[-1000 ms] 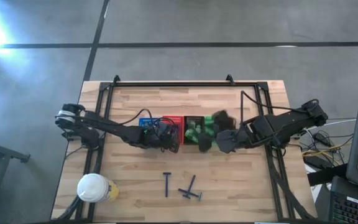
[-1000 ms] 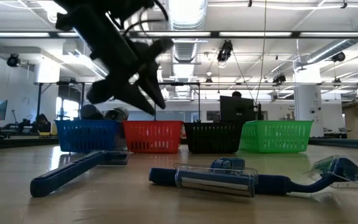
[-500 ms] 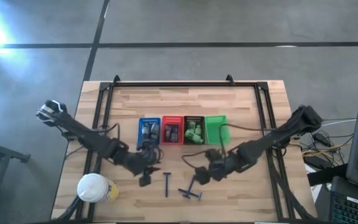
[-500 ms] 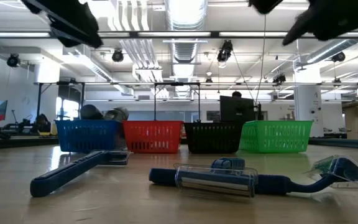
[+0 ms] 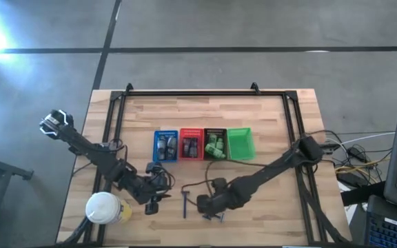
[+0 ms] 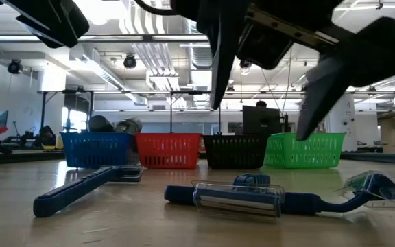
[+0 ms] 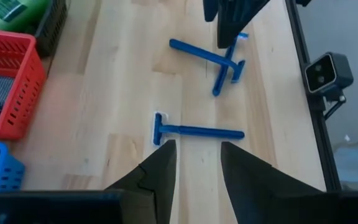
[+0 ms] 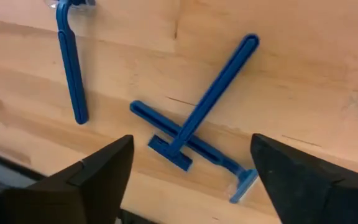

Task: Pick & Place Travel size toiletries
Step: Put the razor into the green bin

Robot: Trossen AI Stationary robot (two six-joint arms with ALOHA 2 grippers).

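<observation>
Three blue T-shaped razors lie flat on the table near its near edge. One lies alone. The other two lie crossed over each other. My right gripper hangs open above the crossed pair, its fingers wide apart and clear of the table. My left gripper is open and stands to the left of the single razor, pointing at it. Dark tubes and green bottles sit in the baskets.
Blue, red, black and green baskets stand in a row at mid-table. A white-lidded round container stands at the near left corner, close to my left arm. A black frame rims the table.
Both grippers have left the row of baskets and swung toward the table's near edge. My left gripper has gone from the blue and red baskets to the left of the single razor. My right gripper has come from the black and green baskets to above the crossed razors.
</observation>
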